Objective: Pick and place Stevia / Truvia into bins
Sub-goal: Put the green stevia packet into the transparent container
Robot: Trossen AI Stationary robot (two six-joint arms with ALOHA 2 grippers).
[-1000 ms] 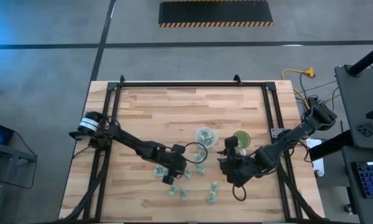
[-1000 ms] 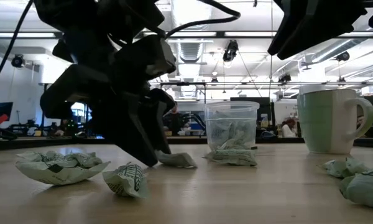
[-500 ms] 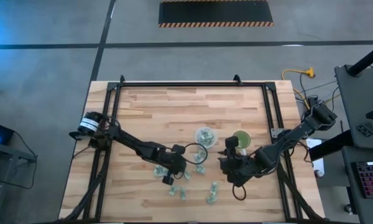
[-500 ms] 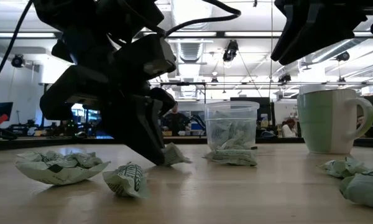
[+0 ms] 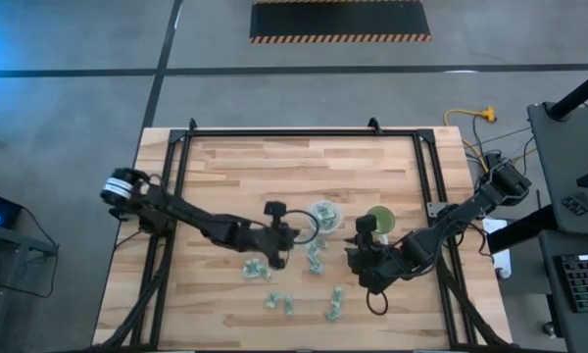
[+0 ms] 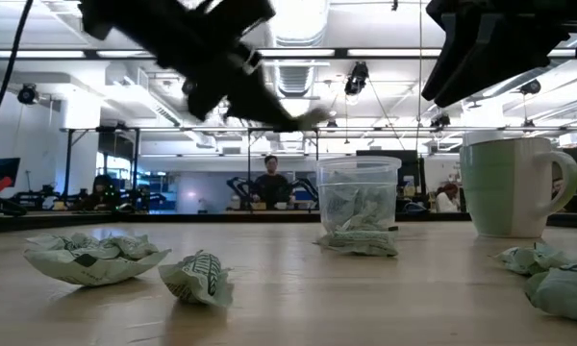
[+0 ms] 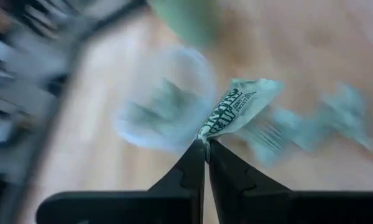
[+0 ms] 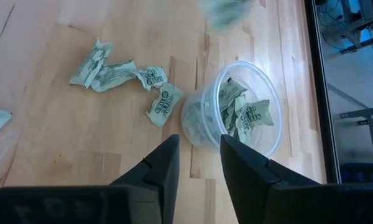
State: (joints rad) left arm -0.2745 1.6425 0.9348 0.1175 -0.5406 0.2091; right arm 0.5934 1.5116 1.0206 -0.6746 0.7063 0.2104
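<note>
Left gripper (image 7: 206, 144) was pinched fully closed on one Stevia sachet (image 7: 236, 107), holding it by a bottom corner, so most of the packet hung free past the tips. In the high view it sat at about 9 o'clock from the clear cup (image 5: 323, 213), just beside it and raised off the table (image 5: 235, 167); the low view showed the packet up above the cup's rim height.

Judgement on the step: carry it toward 3 o'clock until the tips sit over the middle of the clear cup, then lower before opening. With a corner grip and the packet flapping, a release from high up or near the rim could drop it outside or leave it draped on the edge.

Right gripper (image 8: 199, 155) hung at 6 o'clock of the green cup (image 5: 380, 218), jaws partly apart, nothing between them. It pointed toward the clear cup in its wrist view; it should stay clear of the left arm's path.

Counts:
- Cups: two, clear at left, green at right, near each other.
- Grippers: two.
- Sachets in the air: one.
- Loose sachets (image 5: 276, 301) on the table: roughly ten or more; some overlapped, so exact count unclear.
- Sachets in the clear cup: several, about four visible.
- Green cup contents: couldn't tell.
</note>
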